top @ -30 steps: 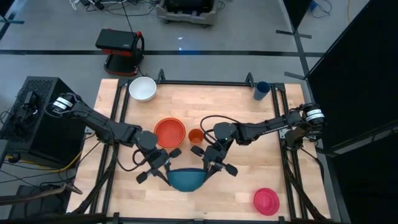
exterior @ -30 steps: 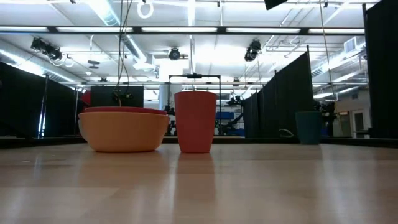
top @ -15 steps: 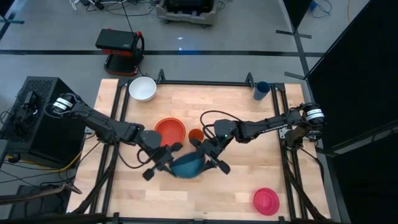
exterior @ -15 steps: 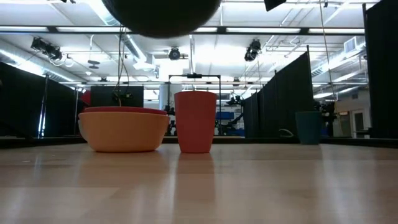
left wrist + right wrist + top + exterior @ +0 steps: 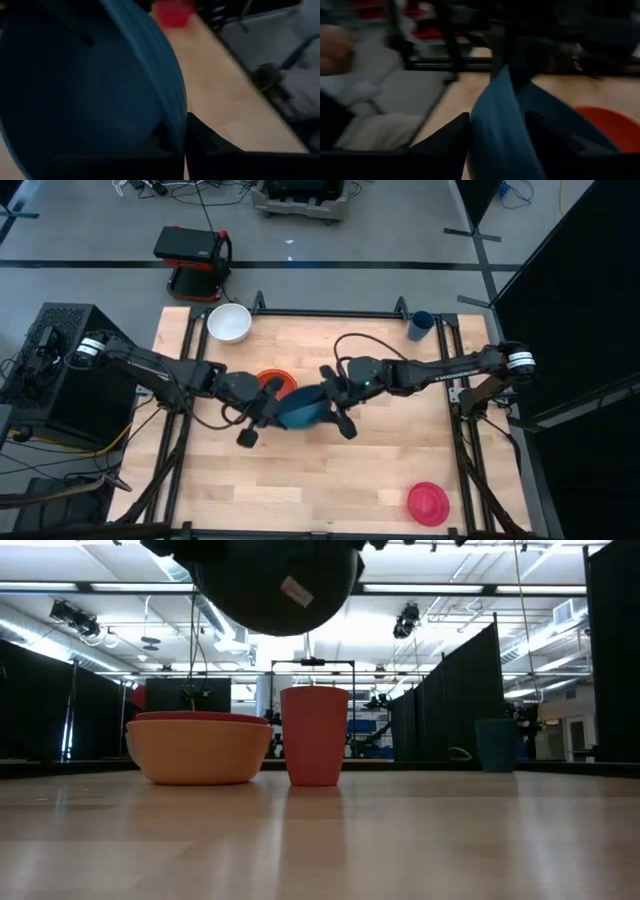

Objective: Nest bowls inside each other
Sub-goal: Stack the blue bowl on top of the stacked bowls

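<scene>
Seen from above, at about eleven o'clock on the desk (image 5: 400,480), the white bowl (image 5: 229,322) sat alone near the far edge. The left arm reached in from nine o'clock, stretched low and long toward the middle, and the left claw (image 5: 262,402) was clamped tight on the rim of the teal-blue bowl (image 5: 303,409); its wrist view showed a finger (image 5: 197,135) pinching the thin blue wall. That bowl hung in the air near the centre, tilted, just at the four o'clock side of the red bowl (image 5: 272,380), which sat nested in the orange bowl (image 5: 198,752). The small orange cup (image 5: 315,735) stood just beside that pair.

The right arm came in from three o'clock, extended across the desk, and the right claw (image 5: 333,402) sat at the bowl's opposite rim with its jaws standing apart, astride the wall rather than pinching it.

The magenta-pink bowl (image 5: 428,503) stood upright at five o'clock, well apart. The dark-blue cup (image 5: 421,326) stood at one o'clock.

The teal-blue bowl looked light, stiff and smooth, likely slippery plastic; a single rim pinch would probably let it swing, so gripping deep over the lip seemed wisest.
</scene>
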